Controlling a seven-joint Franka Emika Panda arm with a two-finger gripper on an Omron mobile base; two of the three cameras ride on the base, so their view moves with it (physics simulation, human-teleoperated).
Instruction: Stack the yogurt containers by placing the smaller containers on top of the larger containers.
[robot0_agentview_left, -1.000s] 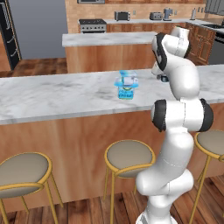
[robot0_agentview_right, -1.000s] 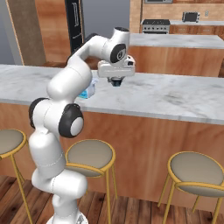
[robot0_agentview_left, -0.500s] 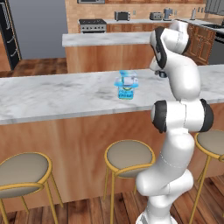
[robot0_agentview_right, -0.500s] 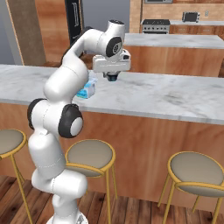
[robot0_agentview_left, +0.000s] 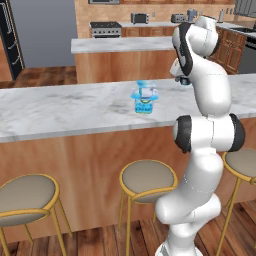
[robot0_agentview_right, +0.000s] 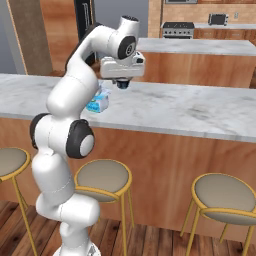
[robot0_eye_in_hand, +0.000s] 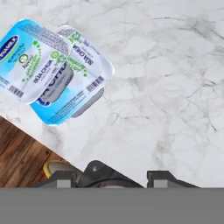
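Note:
On the marble counter (robot0_agentview_left: 60, 107) the smaller containers' pale cup (robot0_agentview_left: 146, 90) sits skewed on top of the larger blue cup with the green mark (robot0_agentview_left: 144, 106). The hand view looks down on both: the smaller lid (robot0_eye_in_hand: 30, 57) overlaps the larger rim (robot0_eye_in_hand: 89, 70) near the counter's edge. My gripper (robot0_agentview_right: 121, 84) hangs above the counter beside the stack, apart from it, mostly behind my arm in the left base view (robot0_agentview_left: 182, 80). It is open, with nothing between its fingers (robot0_eye_in_hand: 98, 173).
My arm covers part of the stack (robot0_agentview_right: 98, 102) in the right base view. Round stools (robot0_agentview_left: 148, 178) (robot0_agentview_right: 222, 192) stand under the counter's near edge. A second counter (robot0_agentview_left: 120, 45) with a stove lies behind. Bare marble (robot0_eye_in_hand: 166, 87) spreads under the hand.
My hand has risen slightly and drifted a little toward the stack. The two cups have not moved.

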